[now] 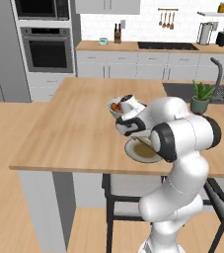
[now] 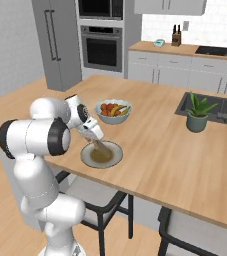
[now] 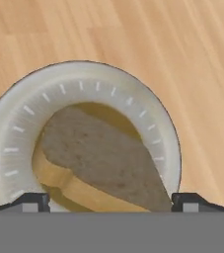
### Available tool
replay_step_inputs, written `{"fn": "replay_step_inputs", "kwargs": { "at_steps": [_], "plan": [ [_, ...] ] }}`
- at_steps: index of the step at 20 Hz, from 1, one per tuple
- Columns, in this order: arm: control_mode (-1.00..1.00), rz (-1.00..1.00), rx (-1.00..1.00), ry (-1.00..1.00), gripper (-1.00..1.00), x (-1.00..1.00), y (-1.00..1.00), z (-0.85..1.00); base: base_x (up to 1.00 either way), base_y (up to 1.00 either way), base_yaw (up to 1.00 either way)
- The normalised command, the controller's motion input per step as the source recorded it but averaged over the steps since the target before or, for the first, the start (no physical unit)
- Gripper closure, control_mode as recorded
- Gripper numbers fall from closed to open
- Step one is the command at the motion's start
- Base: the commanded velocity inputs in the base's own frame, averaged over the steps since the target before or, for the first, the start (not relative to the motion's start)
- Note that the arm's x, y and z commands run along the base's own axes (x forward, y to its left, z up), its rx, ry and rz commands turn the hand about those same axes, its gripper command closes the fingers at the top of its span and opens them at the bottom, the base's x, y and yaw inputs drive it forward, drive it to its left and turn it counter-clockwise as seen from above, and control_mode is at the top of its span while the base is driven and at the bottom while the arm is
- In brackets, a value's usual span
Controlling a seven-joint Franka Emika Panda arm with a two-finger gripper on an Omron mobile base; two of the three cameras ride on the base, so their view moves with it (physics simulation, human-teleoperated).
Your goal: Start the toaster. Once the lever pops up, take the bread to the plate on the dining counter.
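A white-tiled wall point(image 1: 133, 20) backs pale cabinets point(image 1: 133, 64), a built-in oven point(image 1: 47, 49) stands beside a grey fridge point(image 2: 60, 42), and dark chairs point(image 1: 121, 195) sit on the light wood floor point(image 1: 5, 143).

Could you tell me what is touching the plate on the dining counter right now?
The bread touches the plate with its lower edge, tilted and still held in the gripper. The slice covers most of the plate's centre, so what lies beneath cannot be seen.

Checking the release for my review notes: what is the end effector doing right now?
End effector: still holding the bread between its fingertips, tilted; the bread's lower edge rests on the plate.
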Motion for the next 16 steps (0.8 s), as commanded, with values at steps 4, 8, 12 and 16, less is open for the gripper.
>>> {"fn": "replay_step_inputs", "kwargs": {
  "at_steps": [4,8,12,16],
  "plan": [
    [-1.0,0.21,0.28,0.13,-1.0,-0.08,0.13,0.24,0.0,0.0,0.0],
    [-1.0,0.25,0.17,0.18,-1.0,-0.05,0.48,0.14,0.0,0.0,0.0],
    [-1.0,0.25,0.18,0.06,-1.0,-0.21,0.43,0.4,0.0,0.0,0.0],
    [-1.0,0.28,0.15,-0.11,-1.0,-0.75,0.14,0.67,0.0,0.0,0.0]
  ]
}}
